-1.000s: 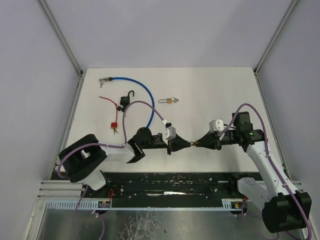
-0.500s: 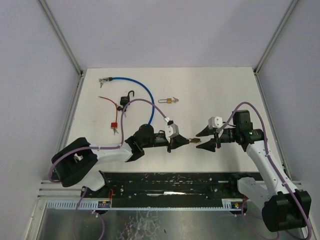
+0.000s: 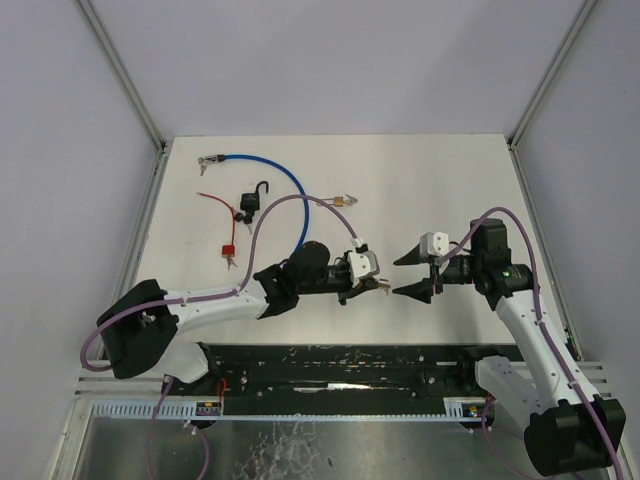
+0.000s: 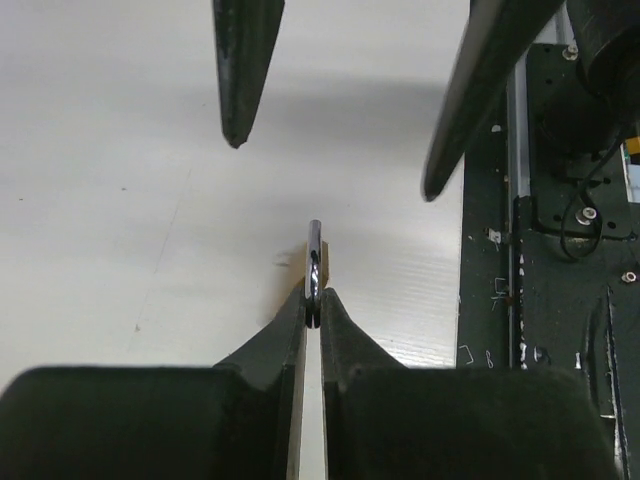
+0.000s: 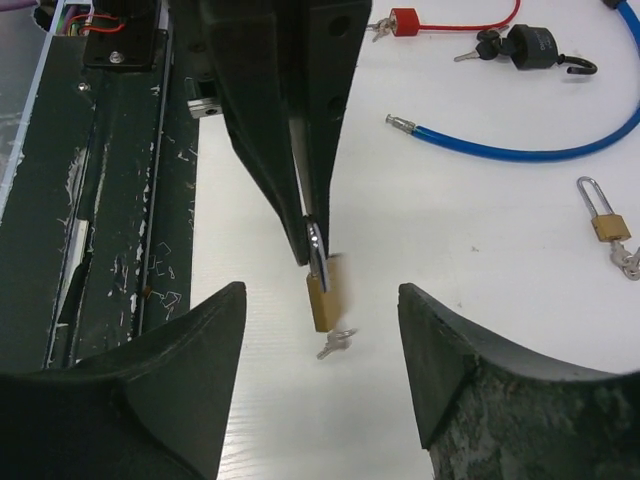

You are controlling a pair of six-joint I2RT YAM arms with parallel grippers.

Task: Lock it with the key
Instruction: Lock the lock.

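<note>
1. My left jaws are pressed together on the steel shackle of a small brass padlock. The shackle sits right between their fingertips.
2. The padlock hangs below that grip, above the white bench and not touching it. It is near the bench's front edge, between my two arms.
3. A small silver key sits at the lower end of the brass body and touches it. I cannot tell how deep it sits in the lock.
4. My right jaws stand wide, with nothing in them. They face the left jaws head-on, one finger to each side of the padlock, and touch neither the padlock nor the key.
5. Further back on the bench, well apart from both arms, lies a blue cable lock. A black padlock with its shackle open lies inside the cable's curve.
6. A red cable lock with keys at its end lies left of the black one.
7. A second small brass padlock lies flat to the right of the blue cable.
</note>
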